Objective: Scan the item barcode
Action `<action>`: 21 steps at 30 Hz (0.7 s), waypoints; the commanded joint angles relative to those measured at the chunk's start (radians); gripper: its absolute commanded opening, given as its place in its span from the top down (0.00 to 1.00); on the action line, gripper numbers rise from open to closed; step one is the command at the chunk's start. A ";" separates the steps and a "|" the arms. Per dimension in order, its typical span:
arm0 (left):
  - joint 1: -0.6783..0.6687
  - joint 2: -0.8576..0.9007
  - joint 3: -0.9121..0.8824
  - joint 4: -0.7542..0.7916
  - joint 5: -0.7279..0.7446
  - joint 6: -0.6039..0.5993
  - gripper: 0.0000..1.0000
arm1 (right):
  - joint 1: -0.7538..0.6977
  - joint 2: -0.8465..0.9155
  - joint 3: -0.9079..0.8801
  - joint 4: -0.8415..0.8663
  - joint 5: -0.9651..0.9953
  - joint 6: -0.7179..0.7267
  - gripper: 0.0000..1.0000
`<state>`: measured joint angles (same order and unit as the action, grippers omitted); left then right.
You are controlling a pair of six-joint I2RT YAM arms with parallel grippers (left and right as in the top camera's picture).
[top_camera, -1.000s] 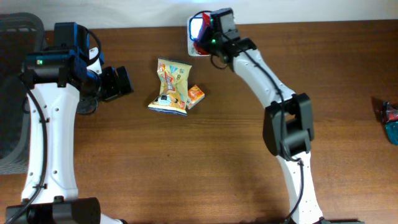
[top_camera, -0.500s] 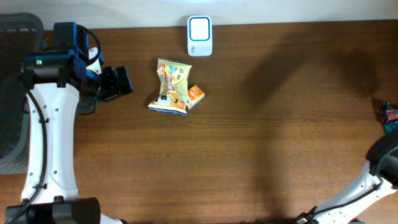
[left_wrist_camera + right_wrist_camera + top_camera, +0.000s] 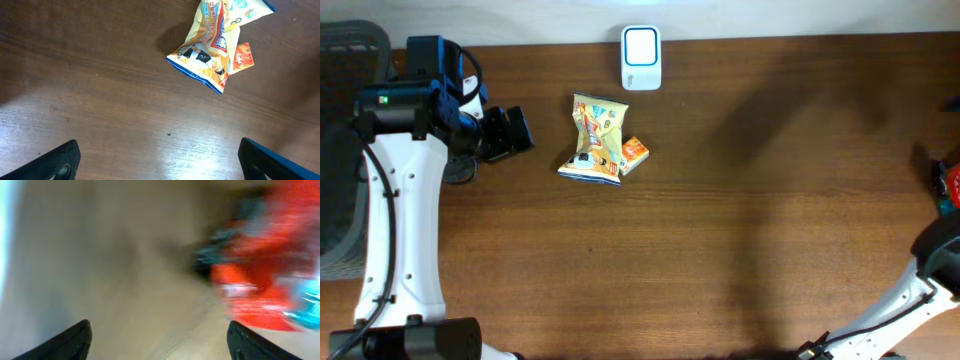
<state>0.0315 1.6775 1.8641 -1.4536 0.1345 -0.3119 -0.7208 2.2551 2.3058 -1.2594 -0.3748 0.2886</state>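
Your left gripper (image 3: 508,133) hangs over the left part of the dark brown wooden table (image 3: 740,260), black jaws spread wide with nothing between them. In its wrist view the two tips sit at the lower corners with bare wood in the gap. Your right gripper (image 3: 159,332) is also parted: its two dark tips stand far apart at the bottom of the right wrist view and nothing is clamped between them. That view is heavily blurred, so take the detail with care. Ahead of those tips and to the right lies the red glossy packet (image 3: 260,275), a bright red mass with a pale patch on its face, a dark smear at its left edge and a bit of teal at its lower right. You cannot tell its print or any barcode from here. From overhead only a sliver of red and teal shows at the far right edge of the table, well apart from the white box-shaped barcode scanner (image 3: 641,58), which stands at the table's back edge with its pale window facing up. Near the scanner, toward the front and slightly left, a crinkled yellow snack bag (image 3: 593,140) lies flat, with a small orange sachet (image 3: 635,153) touching its right side.
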 commanded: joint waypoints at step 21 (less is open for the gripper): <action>0.002 0.002 0.002 0.001 0.006 -0.010 0.01 | 1.337 0.223 -0.019 0.320 0.230 0.129 0.13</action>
<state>0.0315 1.6775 1.8641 -1.4544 0.1341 -0.3119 0.5816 2.4359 2.2883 -0.9466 -0.2077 0.3931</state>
